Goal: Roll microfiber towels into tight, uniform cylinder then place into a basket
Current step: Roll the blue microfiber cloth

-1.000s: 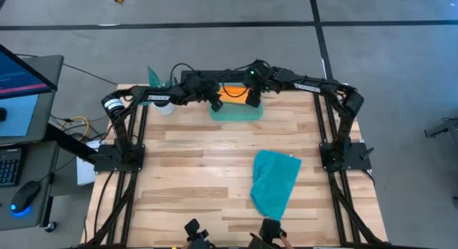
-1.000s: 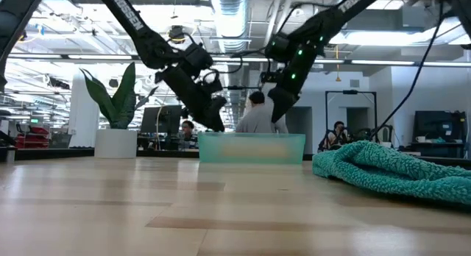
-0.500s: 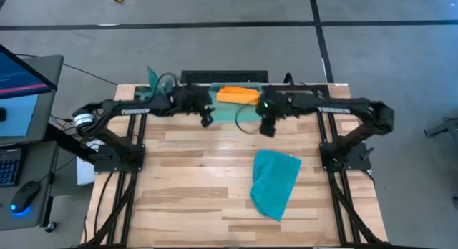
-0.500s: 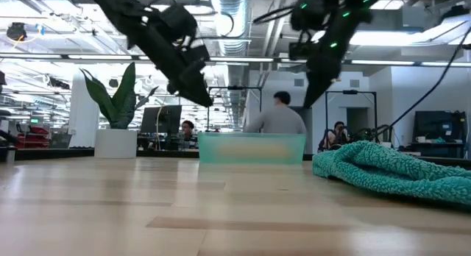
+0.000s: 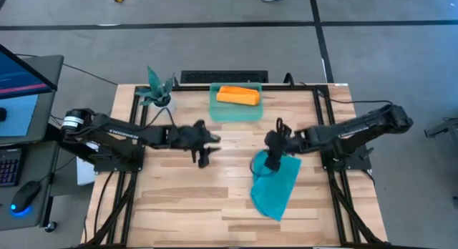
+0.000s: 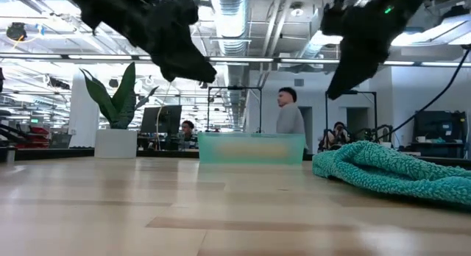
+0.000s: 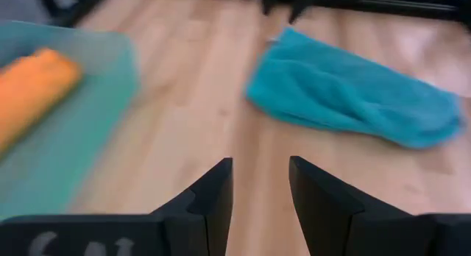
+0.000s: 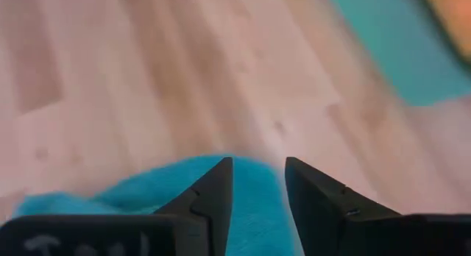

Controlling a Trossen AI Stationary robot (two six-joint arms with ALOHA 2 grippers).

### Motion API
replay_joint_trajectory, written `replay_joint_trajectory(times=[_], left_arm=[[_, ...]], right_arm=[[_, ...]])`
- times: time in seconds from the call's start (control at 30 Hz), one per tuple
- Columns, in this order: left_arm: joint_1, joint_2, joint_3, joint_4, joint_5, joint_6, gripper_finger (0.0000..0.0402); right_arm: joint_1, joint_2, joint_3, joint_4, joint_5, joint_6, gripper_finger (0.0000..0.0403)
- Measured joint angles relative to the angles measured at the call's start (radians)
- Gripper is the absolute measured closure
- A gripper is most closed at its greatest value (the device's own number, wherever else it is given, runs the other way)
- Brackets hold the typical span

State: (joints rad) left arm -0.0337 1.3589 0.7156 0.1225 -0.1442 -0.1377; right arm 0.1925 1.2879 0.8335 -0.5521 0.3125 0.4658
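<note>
Orange towel [image 5: 237, 96] rolled in basket [image 5: 219, 113] at surface's far edge; teal towel [image 5: 275, 184] flat, unrolled, right of centre. Right gripper [image 5: 273, 162] over its far edge, left gripper [image 5: 202, 157] nearby, jaws slightly apart, empty. Next: likely gripping an edge, rolling.

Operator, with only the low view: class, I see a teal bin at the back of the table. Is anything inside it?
Observer: Yes, the high view shows the rolled orange towel lying in the basket.
Operator: Which arm is nearer the teal towel?
Observer: The right gripper hangs over the teal towel's far edge.
Operator: And the left one?
Observer: The left gripper is over bare table, open and empty in its wrist view.
</note>
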Motion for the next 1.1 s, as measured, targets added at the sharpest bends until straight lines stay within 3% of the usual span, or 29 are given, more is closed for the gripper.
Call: replay_joint_trajectory(times=[0.23, 0.43, 0.57, 0.9, 1.1], left_arm=[[-0.152, 0.039, -0.002, 0.004, -0.034, -0.065, 0.0276], [-0.182, 0.050, 0.001, 0.039, -0.079, -0.192, 0.0276], [-0.188, 0.050, 0.001, 0.056, -0.078, -0.220, 0.0276], [-0.188, 0.050, 0.001, 0.059, -0.079, -0.205, 0.0276], [-0.188, 0.050, 0.001, 0.052, -0.079, -0.203, 0.0276]], right_arm=[[0.169, 0.086, 0.003, 0.130, -0.001, 0.093, 0.0264], [0.232, 0.159, 0.008, 0.103, -0.050, 0.168, 0.0272], [0.221, 0.174, 0.009, 0.017, -0.047, 0.195, 0.0279], [0.165, 0.173, -0.005, -0.389, 0.071, 0.631, 0.0300], [0.179, 0.171, -0.021, -0.398, -0.102, 0.781, 0.0301]])
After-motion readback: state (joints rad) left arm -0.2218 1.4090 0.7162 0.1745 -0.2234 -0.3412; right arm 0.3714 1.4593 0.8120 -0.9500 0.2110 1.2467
